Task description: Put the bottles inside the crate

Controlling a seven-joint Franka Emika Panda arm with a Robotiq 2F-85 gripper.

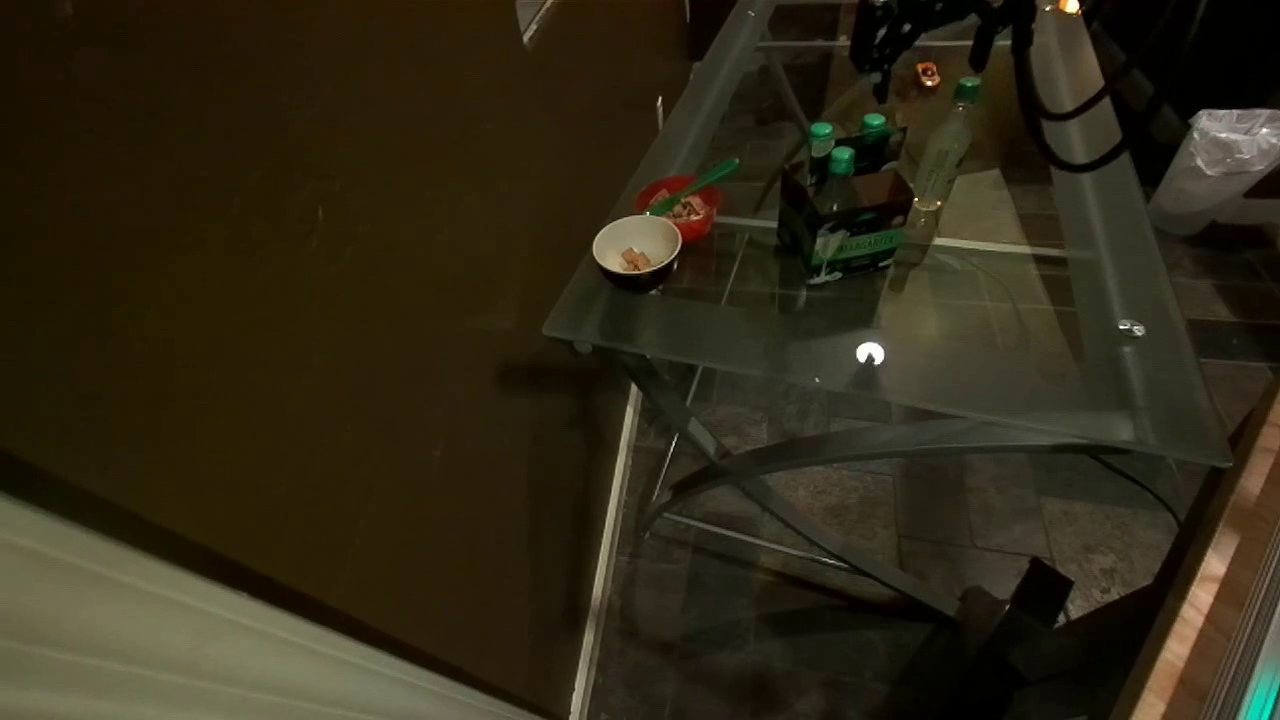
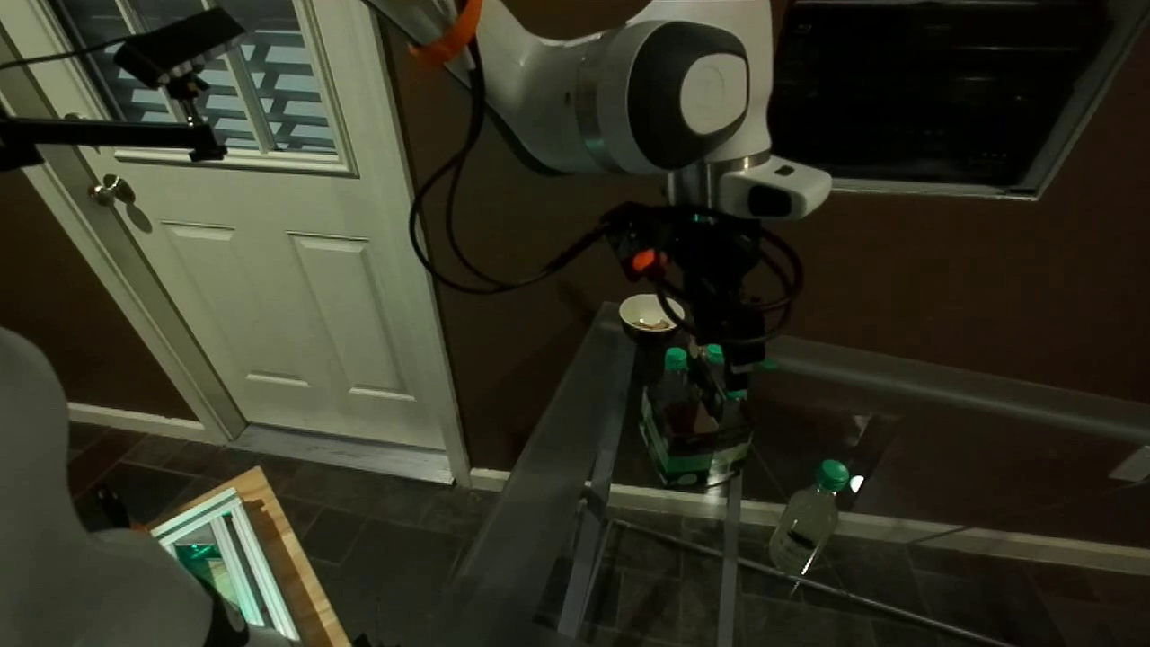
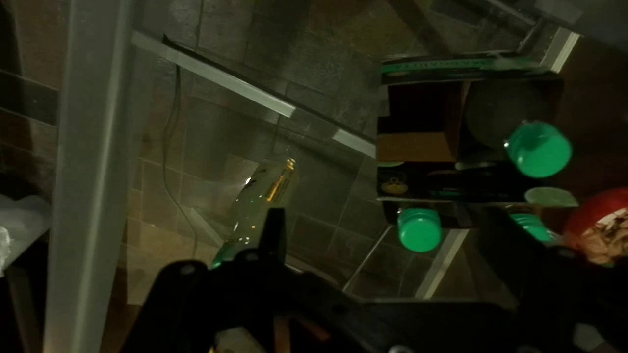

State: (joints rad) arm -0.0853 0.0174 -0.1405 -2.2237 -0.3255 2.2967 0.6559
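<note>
Black claw (image 3: 385,215), spread wide, spans the wrist view's bottom; the clear, green-capped bottle (image 3: 256,206) slants at left, capped end lowest. In an exterior view, the bottle (image 2: 804,528) stands upright, lower right of the claw; in an exterior view, near the dark-and-green cardboard crate (image 1: 862,246).

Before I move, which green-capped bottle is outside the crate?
The bottle standing by itself on the glass table, apart from the crate. What sets it off: the other three bottles sit inside the crate.
</note>
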